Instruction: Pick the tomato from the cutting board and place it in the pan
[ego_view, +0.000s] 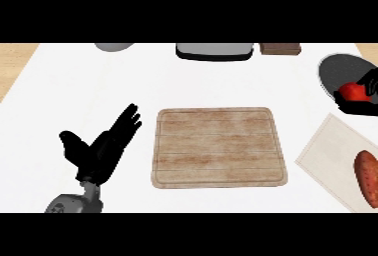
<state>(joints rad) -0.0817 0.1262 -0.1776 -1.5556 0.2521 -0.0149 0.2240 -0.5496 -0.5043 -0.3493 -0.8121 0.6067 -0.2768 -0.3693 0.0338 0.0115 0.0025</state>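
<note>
**A:** A white counter (88, 90), seen from above, with a bare wooden cutting board (218, 147) at its centre. Where's your tomato?

**B:** Look far right. The tomato (352, 91) sits over the dark pan (338, 70) at the frame's edge, with your right hand (367, 90) curled round it, black fingers wrapping its right side. Whether it touches the pan floor, you cannot tell.

**A:** And your left hand?

**B:** Your left hand (100, 147) rests left of the board, near side, fingers straight and close together, thumb out, holding nothing.

**A:** Anything else in your view?

**B:** A pale placemat lies at near right, carrying a reddish-brown oblong food item (367, 177). Along the far edge you have a grey bowl (114, 47), a grey-and-black appliance (215, 51) and a small brown block (280, 48), all partly cut off.
</note>
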